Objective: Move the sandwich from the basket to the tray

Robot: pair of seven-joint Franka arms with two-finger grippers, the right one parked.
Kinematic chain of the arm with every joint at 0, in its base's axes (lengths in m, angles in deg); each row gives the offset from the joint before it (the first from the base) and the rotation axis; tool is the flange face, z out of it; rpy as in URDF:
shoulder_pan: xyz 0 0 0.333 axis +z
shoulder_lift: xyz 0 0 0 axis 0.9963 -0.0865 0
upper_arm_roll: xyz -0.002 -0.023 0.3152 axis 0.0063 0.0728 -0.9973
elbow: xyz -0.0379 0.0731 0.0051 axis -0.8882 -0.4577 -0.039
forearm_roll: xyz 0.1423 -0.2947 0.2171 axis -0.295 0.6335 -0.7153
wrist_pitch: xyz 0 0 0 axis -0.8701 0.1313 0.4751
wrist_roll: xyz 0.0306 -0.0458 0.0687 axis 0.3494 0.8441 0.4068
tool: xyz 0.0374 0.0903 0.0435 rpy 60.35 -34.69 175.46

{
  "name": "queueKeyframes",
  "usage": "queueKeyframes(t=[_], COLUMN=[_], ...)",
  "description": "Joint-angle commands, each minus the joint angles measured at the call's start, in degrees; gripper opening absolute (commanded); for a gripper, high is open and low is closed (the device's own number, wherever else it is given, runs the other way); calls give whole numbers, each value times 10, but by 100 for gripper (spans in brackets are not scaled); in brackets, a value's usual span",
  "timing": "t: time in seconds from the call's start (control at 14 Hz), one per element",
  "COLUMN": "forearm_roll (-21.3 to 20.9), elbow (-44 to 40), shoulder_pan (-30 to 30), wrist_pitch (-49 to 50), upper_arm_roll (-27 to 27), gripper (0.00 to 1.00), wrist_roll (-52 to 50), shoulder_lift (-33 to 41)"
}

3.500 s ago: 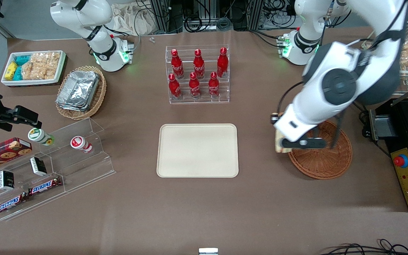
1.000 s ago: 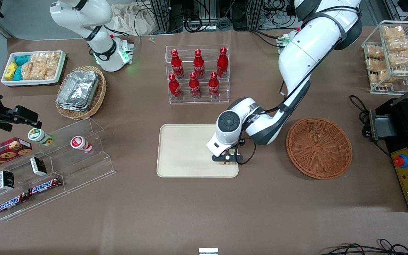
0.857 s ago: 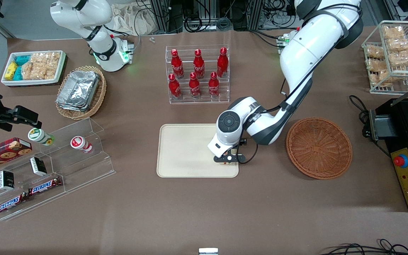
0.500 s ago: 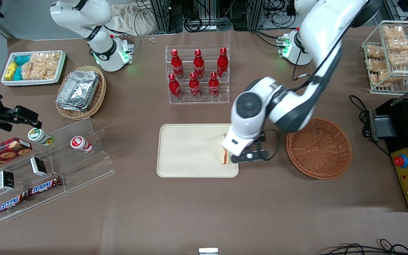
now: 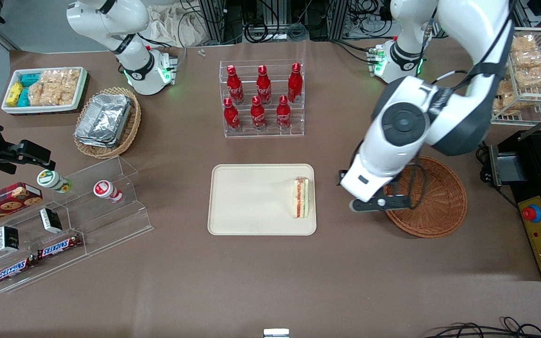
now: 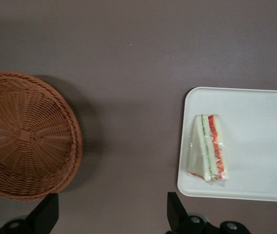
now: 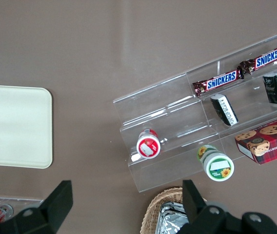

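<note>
The sandwich, a white bread wedge with red and green filling, lies on the cream tray near the tray's edge toward the basket. It also shows in the left wrist view on the tray. The reddish-brown wicker basket holds nothing; the wrist view shows it too. My gripper hangs open and holds nothing above the bare table between tray and basket, its fingertips wide apart.
A clear rack of red bottles stands farther from the camera than the tray. A tan basket of foil trays, a white snack bin and a clear snack shelf lie toward the parked arm's end. A wire rack stands at the working arm's end.
My gripper let go of the sandwich on the tray, then rose and moved off toward the basket. The sandwich stays on the tray.
</note>
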Motion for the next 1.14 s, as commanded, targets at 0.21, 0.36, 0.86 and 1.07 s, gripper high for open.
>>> queueKeyframes(t=[0.21, 0.36, 0.86, 1.07], forearm_roll=[81, 117, 127, 110], elbow=[98, 123, 192, 159], shoulder_pan=[20, 17, 16, 0], wrist_pitch=[16, 14, -15, 4], upper_arm_roll=[-126, -187, -249, -247], gripper=[100, 100, 100, 100], wrist_roll=[227, 315, 370, 375], shoulder_lift=[141, 172, 224, 210])
